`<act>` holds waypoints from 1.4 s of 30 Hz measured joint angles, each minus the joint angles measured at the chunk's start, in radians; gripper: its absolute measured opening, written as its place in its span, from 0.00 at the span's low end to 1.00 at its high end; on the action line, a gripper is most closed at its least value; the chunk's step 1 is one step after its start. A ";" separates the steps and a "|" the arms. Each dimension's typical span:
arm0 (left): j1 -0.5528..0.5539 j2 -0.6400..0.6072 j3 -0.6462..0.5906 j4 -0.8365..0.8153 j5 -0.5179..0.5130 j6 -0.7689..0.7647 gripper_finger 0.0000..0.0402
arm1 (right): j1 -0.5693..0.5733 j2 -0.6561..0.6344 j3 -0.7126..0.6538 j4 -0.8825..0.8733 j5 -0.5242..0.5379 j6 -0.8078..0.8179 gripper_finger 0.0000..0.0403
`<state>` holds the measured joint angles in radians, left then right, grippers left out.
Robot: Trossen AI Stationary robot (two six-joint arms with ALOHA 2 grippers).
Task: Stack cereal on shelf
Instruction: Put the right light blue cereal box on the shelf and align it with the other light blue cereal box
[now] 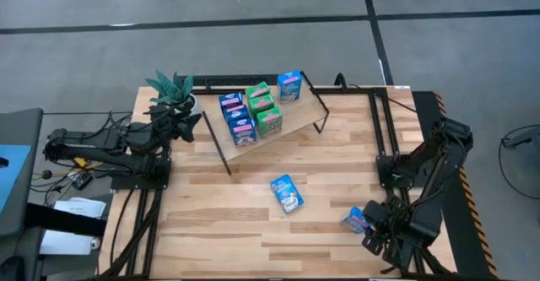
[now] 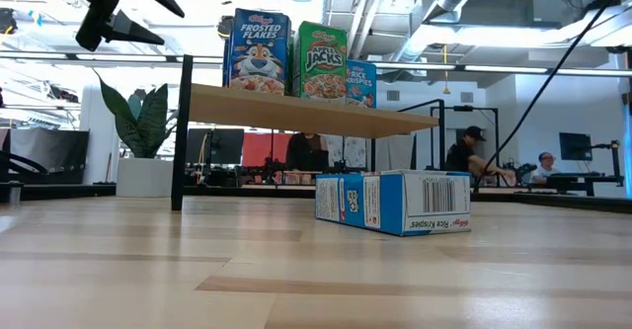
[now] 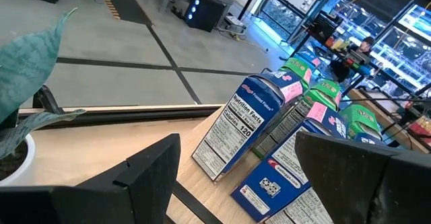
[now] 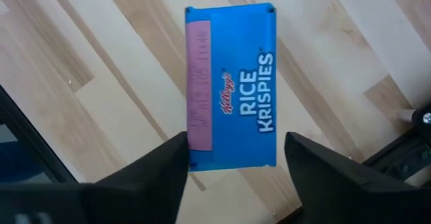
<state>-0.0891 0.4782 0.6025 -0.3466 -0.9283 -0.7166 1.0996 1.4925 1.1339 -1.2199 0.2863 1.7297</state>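
Nearest, a blue cereal box [image 2: 393, 202] lies flat mid-table. At 5 o'clock, the right gripper [image 4: 232, 158] hovers spread over another [image 4: 232, 86]. Left gripper [image 3: 236, 177] gapes beside the shelf [image 1: 297, 121].

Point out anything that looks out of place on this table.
Two blue cereal boxes are off the shelf. One lies flat mid-table. The other lies near the table's right edge, below the right gripper, whose fingers are open above it. The other boxes stand on the shelf; the left gripper waits beside it, open.
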 joint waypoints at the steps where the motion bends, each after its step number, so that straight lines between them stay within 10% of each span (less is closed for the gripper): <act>1: 0.000 0.000 0.000 0.000 0.000 -0.002 0.70 | 0.000 0.000 0.000 0.002 0.000 -0.007 0.61; 21: 0.000 0.000 0.000 0.000 0.000 -0.006 0.70 | -0.206 -0.196 0.002 -0.011 0.036 -0.450 0.38; 35: 0.000 0.000 0.000 0.000 -0.001 -0.006 0.70 | -0.891 -0.412 0.150 0.034 0.186 -1.627 0.37; 42: 0.000 0.000 0.000 -0.002 -0.045 0.026 0.70 | -1.257 -0.366 0.268 0.277 -0.005 -2.199 0.37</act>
<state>-0.0891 0.4778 0.6025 -0.3485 -0.9730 -0.6906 -0.1576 1.1269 1.4024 -0.9426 0.2814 -0.4698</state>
